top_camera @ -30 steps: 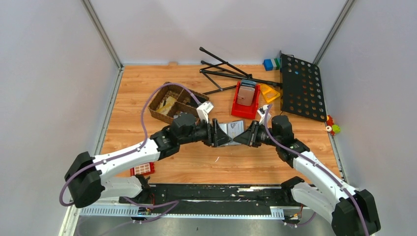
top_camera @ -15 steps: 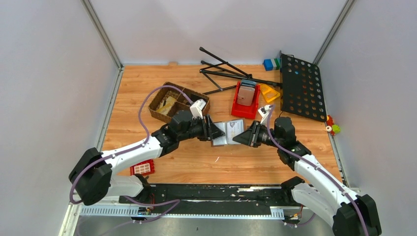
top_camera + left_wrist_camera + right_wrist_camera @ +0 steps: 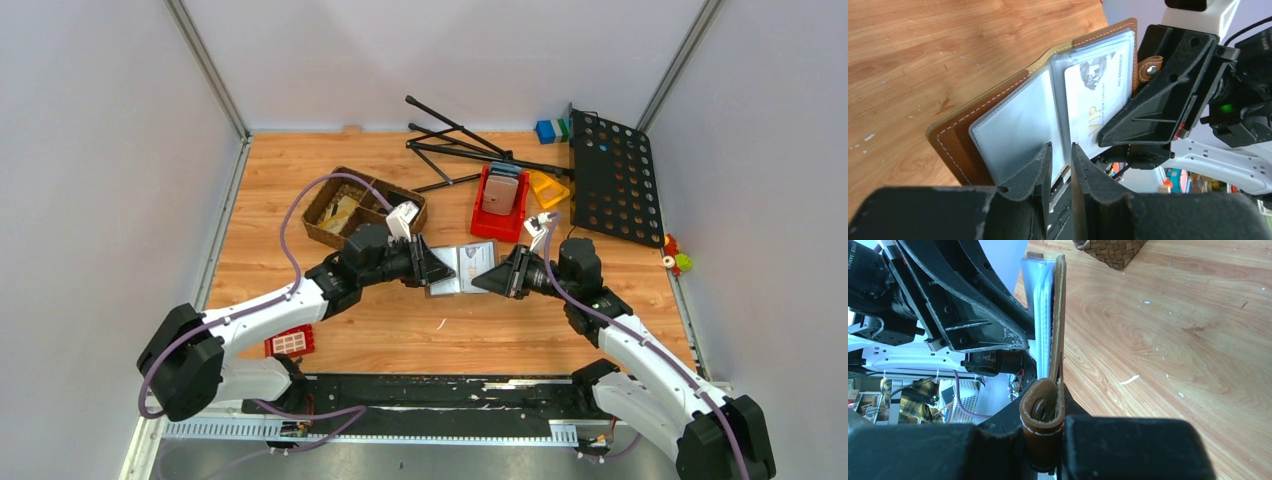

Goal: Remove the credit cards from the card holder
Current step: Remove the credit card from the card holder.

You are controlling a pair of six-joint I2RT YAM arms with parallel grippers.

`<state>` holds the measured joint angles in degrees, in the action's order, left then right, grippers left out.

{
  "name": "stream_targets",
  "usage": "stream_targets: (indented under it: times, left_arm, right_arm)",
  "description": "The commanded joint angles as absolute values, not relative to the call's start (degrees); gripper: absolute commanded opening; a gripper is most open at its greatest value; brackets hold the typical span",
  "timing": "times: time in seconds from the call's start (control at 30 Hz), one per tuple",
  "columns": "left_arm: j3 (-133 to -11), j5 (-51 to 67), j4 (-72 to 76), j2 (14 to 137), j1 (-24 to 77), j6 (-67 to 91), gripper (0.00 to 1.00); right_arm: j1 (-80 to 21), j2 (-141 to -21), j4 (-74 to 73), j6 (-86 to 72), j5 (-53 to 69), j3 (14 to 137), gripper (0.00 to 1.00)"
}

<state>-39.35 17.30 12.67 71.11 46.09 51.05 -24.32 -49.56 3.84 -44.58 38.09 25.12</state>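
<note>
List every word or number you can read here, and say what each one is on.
"VIP": on the card sleeved in the card holder.
"NO" followed by digits: along the same card's edge; the digits are too blurred to read.
"DAMIAO": on a motor, partly cut off at the frame edge.
Nothing else is legible.

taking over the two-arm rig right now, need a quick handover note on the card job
Right gripper: shut on the tab edge of the small brown leather-look card holder, holding it open.
Left gripper: jaws narrow around the lower edge of a clear plastic sleeve; whether it grips is unclear.
Credit cards: one pale card printed VIP shows, inside its sleeve.
Done: holder open.
Left: pull out every card; none seen out yet.
</note>
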Motion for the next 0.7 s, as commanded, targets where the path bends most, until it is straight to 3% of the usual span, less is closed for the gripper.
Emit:
stream_targets:
  times: [0.0, 0.3, 0.67]
  left_arm:
    - [-39.0, 19.5, 15.7, 68.8, 45.9, 50.9, 0.26]
    - [-35.6, 27.1, 31.7, 74.6, 45.9, 60.3, 0.25]
    - [-34.7, 29.4, 34.0, 74.0, 45.1, 62.5, 0.26]
  right_arm:
    - [-24.5, -48.8, 8.6, -45.7, 39.7, 25.1, 0.00]
    - [-24.4, -48.9, 12.5, -48.1, 40.6, 24.0, 0.00]
    - [-24.3, -48.3, 19.6, -52.7, 42.1, 21.2, 0.00]
